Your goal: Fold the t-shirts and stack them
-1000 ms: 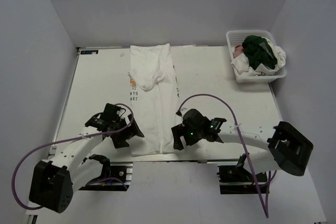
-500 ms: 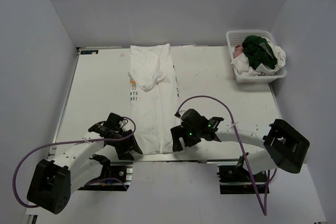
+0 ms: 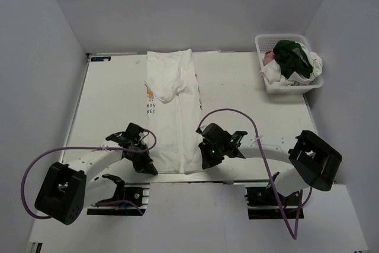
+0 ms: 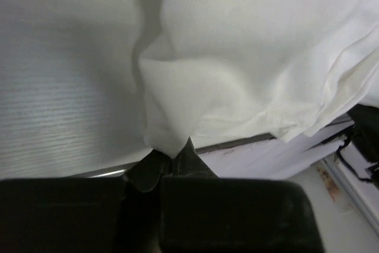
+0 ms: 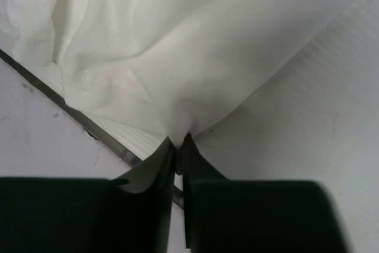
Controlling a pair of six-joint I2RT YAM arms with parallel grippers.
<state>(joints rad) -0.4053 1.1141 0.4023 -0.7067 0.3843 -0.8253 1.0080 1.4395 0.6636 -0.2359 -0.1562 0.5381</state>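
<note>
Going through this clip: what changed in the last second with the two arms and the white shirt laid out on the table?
Both arms drew back toward the near hem of the white t-shirt. The left gripper and the right gripper went from open to shut, each pinching a near corner of the cloth. The shirt has not visibly moved on the table. The basket of clothes at the far right is unchanged.

The shirt (image 3: 177, 128) is soft, matt white cloth, creased, with a stitched hem. The worktop (image 3: 112, 99) is matt white and finely ribbed. The basket (image 3: 278, 88) is white plastic lattice. The jaws look like smooth black plastic.
</note>
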